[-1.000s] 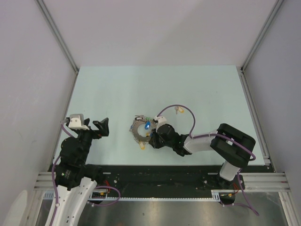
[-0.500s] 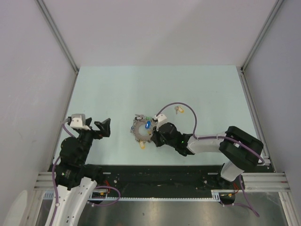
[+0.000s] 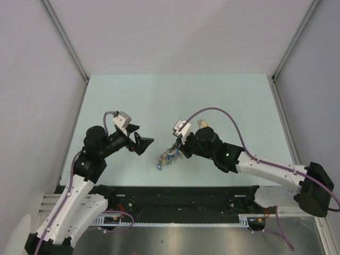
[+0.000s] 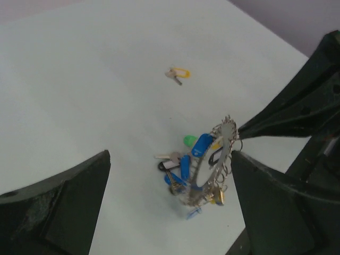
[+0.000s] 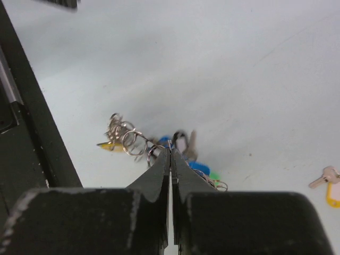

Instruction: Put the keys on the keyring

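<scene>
My right gripper (image 3: 178, 148) is shut on the rim of the keyring (image 3: 169, 155), a grey bumpy ring held upright on edge just above the table. In the left wrist view the keyring (image 4: 212, 162) hangs from the right fingertips, fringed with blue, green and black keys (image 4: 187, 162). In the right wrist view my right gripper (image 5: 169, 151) pinches the ring, with small split rings (image 5: 130, 142) to the left. My left gripper (image 3: 144, 143) is open and empty, just left of the ring. A loose yellow-headed key (image 3: 202, 124) lies on the table behind.
The loose yellow key also shows in the left wrist view (image 4: 178, 74) and in the right wrist view (image 5: 329, 187). The pale green table (image 3: 133, 101) is bounded by grey walls and a black rail (image 3: 175, 196) at the near edge.
The right gripper has raised the keyring from flat on the table to upright. The left arm has swung from the table's left edge to just beside the ring.
</scene>
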### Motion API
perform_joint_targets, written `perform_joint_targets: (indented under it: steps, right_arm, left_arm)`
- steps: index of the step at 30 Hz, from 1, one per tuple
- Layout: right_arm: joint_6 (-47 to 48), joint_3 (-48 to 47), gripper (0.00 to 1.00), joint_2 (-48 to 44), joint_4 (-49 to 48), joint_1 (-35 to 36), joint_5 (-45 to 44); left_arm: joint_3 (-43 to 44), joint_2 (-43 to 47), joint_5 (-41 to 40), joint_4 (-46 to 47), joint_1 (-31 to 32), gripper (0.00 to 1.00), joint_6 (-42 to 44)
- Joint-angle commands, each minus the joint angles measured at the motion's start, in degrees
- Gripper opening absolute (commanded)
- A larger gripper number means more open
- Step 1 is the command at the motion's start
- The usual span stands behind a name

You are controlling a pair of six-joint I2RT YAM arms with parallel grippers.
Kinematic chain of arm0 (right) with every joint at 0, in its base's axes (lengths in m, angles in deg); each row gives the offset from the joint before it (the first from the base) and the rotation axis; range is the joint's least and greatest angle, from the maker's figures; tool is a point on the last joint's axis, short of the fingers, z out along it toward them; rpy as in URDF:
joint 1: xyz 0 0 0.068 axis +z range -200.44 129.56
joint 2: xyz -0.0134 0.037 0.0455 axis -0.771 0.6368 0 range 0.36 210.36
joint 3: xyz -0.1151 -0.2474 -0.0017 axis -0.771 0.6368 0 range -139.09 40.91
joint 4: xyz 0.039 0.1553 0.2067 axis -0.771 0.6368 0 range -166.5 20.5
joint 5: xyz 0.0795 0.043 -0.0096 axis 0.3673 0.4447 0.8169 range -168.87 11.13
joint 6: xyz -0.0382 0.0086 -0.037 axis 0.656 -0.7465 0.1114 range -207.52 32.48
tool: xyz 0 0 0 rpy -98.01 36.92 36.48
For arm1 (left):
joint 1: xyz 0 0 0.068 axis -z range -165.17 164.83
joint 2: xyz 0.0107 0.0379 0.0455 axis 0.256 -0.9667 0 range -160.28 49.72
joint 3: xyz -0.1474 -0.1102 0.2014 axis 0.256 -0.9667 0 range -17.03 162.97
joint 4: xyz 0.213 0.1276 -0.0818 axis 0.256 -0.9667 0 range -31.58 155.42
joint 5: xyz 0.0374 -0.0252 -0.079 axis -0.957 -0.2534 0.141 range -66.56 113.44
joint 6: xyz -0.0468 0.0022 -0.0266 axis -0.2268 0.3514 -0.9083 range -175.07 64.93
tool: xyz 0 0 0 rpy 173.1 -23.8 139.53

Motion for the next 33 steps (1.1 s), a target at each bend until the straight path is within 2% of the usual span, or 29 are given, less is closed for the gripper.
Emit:
perform_joint_targets:
  steps: [1,4,10,15,19,20,23,33]
  right_arm:
    - [6.36,-4.8,0.0,-6.42,5.72,-1.02,6.02]
    - [8.99,-6.55,0.0,-9.58,8.45,-1.28,7.87]
    - [11.9,-9.46,0.0,-13.72,13.99,-2.95,10.07]
    - [12.43,-10.25,0.0,-14.69,15.66,-4.88,12.53]
    - [12.43,-10.25,0.0,-13.73,15.31,-6.55,14.81]
    - [12.34,-10.25,0.0,-12.94,15.14,-6.65,15.08]
    - [12.34,-10.16,0.0,-11.97,14.61,-7.0,16.31]
    - [11.9,-10.25,0.0,-10.38,13.11,-7.44,18.16]
  left_arm:
    - [6.37,-4.22,12.04,4.4,5.37,1.0,12.72]
    - [9.09,-7.21,15.65,5.19,7.3,0.99,17.12]
    - [14.71,-15.99,22.86,6.25,11.17,0.92,22.57]
    - [18.5,-23.2,25.14,3.89,14.6,0.75,26.44]
    - [16.4,-26.2,25.33,5.81,15.83,0.64,26.63]
    - [15.87,-26.29,25.24,6.51,16.01,0.57,26.45]
    - [14.02,-27.17,25.94,10.02,16.71,0.47,25.13]
    - [12.52,-30.77,26.38,10.3,18.38,0.36,25.22]
